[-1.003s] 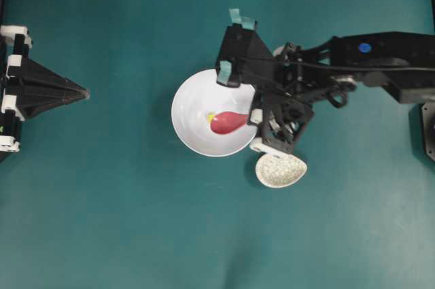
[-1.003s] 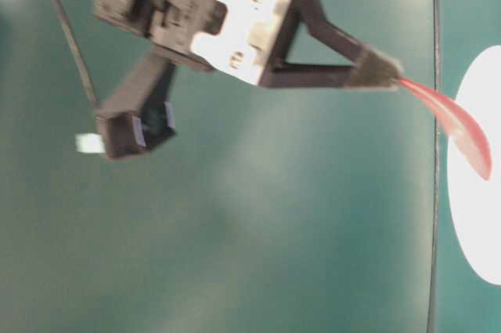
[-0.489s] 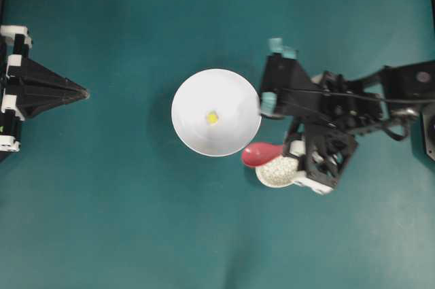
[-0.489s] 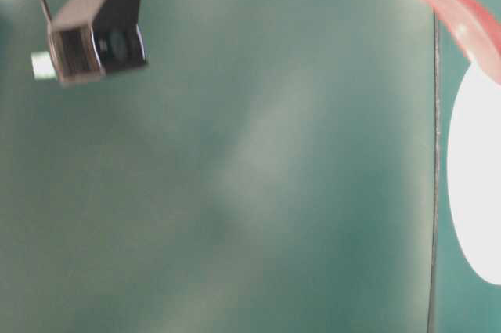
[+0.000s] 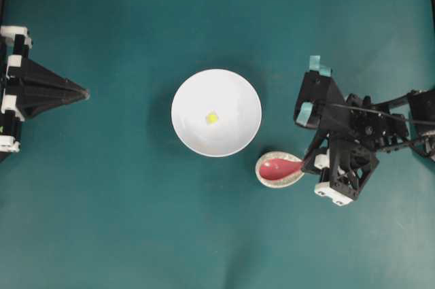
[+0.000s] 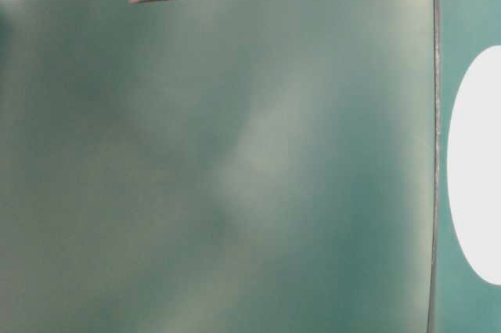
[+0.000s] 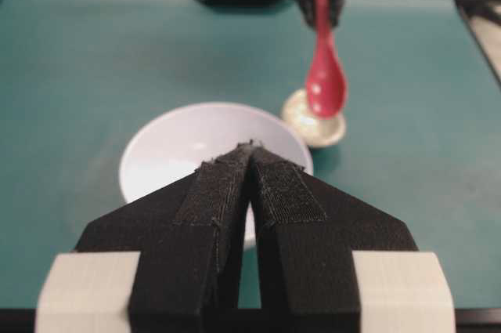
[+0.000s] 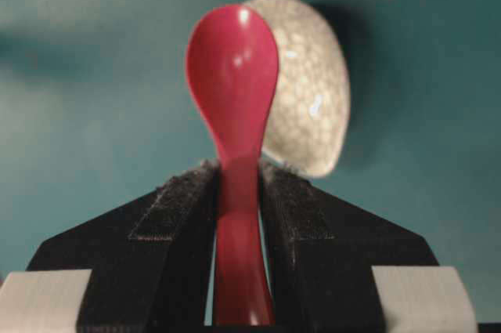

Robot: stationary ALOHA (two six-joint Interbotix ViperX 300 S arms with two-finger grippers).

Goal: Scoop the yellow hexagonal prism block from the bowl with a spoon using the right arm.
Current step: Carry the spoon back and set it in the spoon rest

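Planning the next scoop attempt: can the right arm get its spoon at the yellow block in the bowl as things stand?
Probably yes. The yellow block lies alone in the open bowl. The right gripper holds the spoon, its scoop over the spoon rest beside the bowl, with nothing between.

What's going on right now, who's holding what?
Right gripper shut on spoon, scoop over spoon rest. Left gripper shut, empty. Block in bowl, unscooped. Nothing in the way.

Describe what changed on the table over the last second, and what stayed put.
The right gripper, gripping the glossy pink-red soup spoon, pulled it out of the round white bowl to over the speckled spoon rest. The tiny yellow block stayed in the bowl; the left gripper stayed shut, unmoved.
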